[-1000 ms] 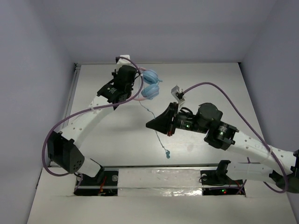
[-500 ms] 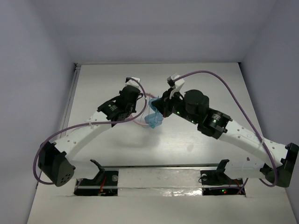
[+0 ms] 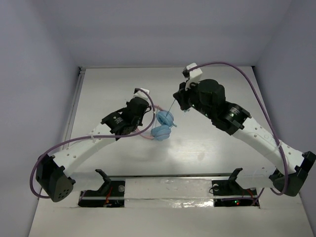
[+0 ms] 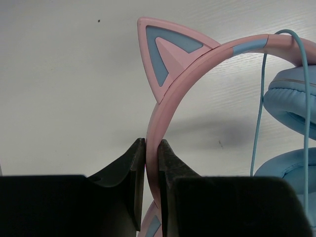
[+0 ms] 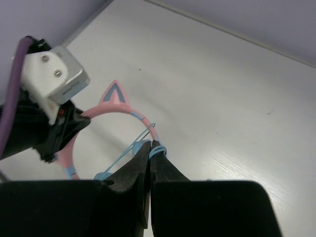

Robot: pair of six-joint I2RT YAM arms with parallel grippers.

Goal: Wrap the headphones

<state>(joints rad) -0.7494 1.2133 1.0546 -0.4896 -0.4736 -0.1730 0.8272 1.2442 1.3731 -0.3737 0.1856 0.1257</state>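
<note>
Headphones (image 4: 170, 94) arch smooth and pink, ears triangular.

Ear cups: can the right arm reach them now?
Probably not yet. The way to the ear cups looks free, but the right fingers are pinched shut on the cord and would have to let go first.

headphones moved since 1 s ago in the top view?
Yes. The headphones have come away from the far edge of the table, toward the arm bases, with the left pincer shut on the headband.
</note>
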